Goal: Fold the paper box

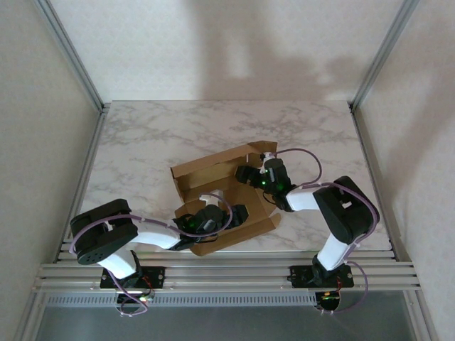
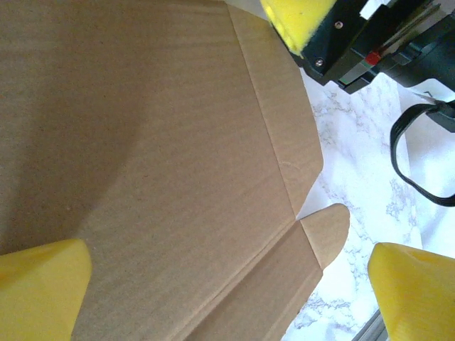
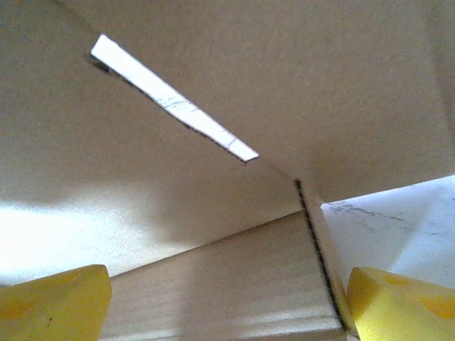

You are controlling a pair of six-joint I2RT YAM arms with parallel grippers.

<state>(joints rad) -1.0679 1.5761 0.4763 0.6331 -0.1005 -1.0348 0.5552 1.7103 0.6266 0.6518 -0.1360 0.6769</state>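
top view: the paper box [image 1: 206, 169] sits half-folded mid-counter [image 1: 142, 135], with the left gripper [image 1: 207, 213] at its 7 o'clock and the right gripper [image 1: 245, 174] at 2 o'clock. left wrist: jaws wide apart over a panel [image 2: 163, 156], gripping nothing. right wrist: jaws apart beside a slot [image 3: 170, 96]; the walls seemingly need raising next.

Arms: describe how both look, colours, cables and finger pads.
The left arm and right arm match: black joint housings, white links, a purple cable looping along each, a green light near the wrist. The left hand and right hand have black bodies and yellow foam pads.
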